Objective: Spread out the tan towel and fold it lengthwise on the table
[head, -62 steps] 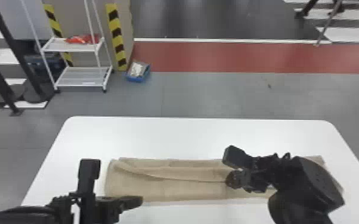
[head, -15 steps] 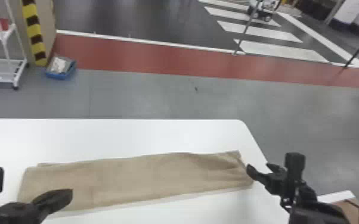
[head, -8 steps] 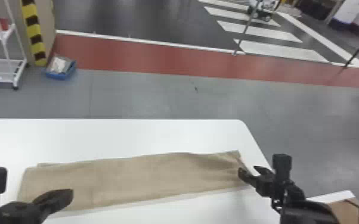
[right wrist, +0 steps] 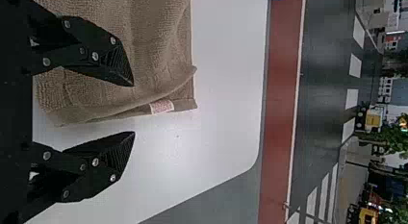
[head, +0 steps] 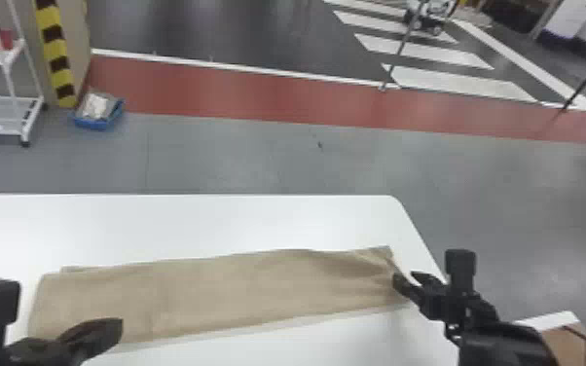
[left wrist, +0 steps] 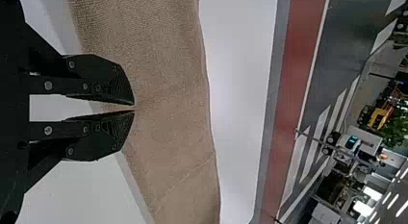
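Note:
The tan towel [head: 224, 287] lies as a long folded strip across the table, its right end somewhat rumpled. Over its front left part is my left gripper [head: 119, 323]. In the left wrist view, the left gripper [left wrist: 134, 107] is slightly open over the near edge of the towel [left wrist: 163, 89], not gripping it. My right gripper [head: 405, 278] is at the towel's right end. Seen from its wrist, the right gripper [right wrist: 133, 108] stands open, one finger over the towel [right wrist: 144, 41] and the other beyond its end edge, near a small white label [right wrist: 161, 106].
The white table [head: 185, 224] has its rounded far right corner just beyond the towel. A brown box [head: 569, 343] stands at the lower right, near the right forearm. On the floor behind are a blue tray [head: 97, 114] and a white rack [head: 0, 102].
Since the oldest frame the head view has turned right, and the right gripper has gone to the towel's right end. Over the last second it shifted only slightly at that end, its fingertips drawing closer together.

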